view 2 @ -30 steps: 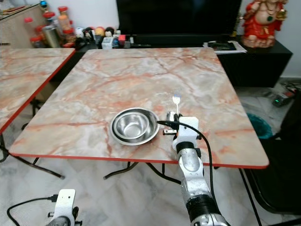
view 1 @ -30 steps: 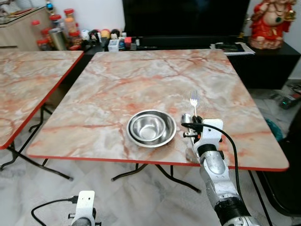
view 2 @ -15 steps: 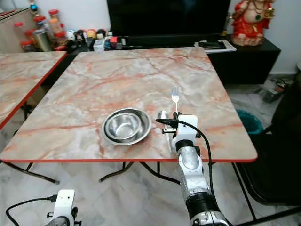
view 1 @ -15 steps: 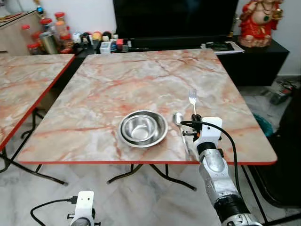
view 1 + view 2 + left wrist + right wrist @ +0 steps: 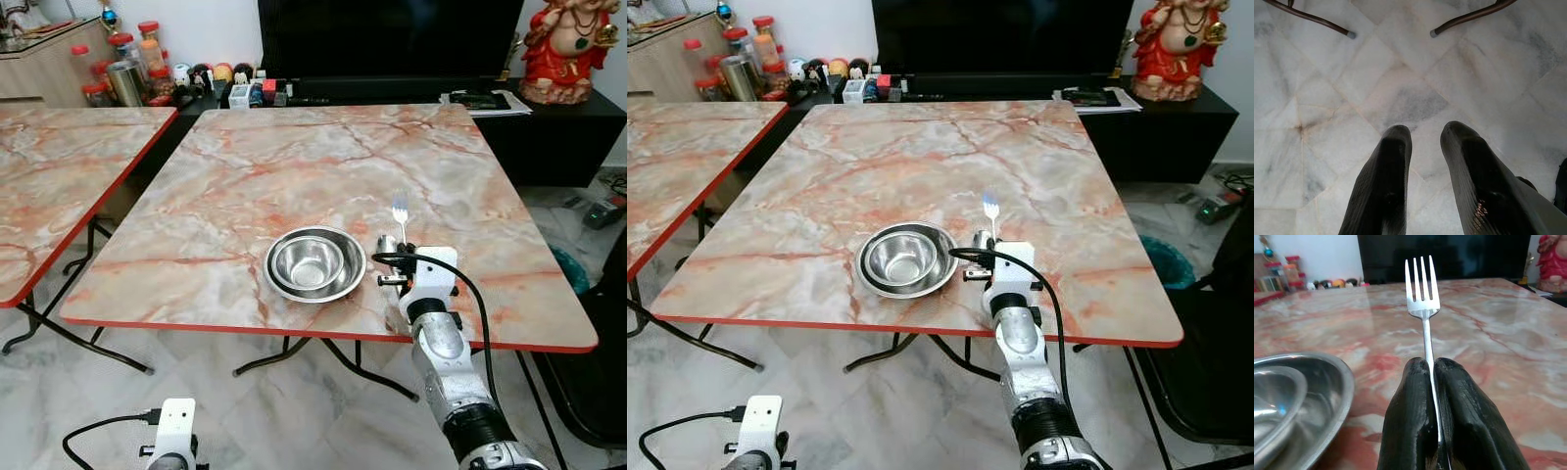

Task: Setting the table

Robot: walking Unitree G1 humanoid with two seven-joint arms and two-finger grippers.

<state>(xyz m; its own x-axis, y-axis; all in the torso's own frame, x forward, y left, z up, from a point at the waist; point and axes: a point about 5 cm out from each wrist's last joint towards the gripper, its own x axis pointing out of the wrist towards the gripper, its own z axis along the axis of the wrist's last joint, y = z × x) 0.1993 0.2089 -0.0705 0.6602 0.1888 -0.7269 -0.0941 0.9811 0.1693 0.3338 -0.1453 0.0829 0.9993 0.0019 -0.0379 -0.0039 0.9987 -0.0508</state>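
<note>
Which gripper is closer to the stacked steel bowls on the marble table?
Right. The right gripper, holding a silver fork, is just beside the stacked steel bowls; the left gripper hangs low over the floor.

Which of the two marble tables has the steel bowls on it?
The table straight in front of the robot, where the stacked steel bowls sit near its front edge beside the fork held by the right gripper. The table to the left has none.
</note>
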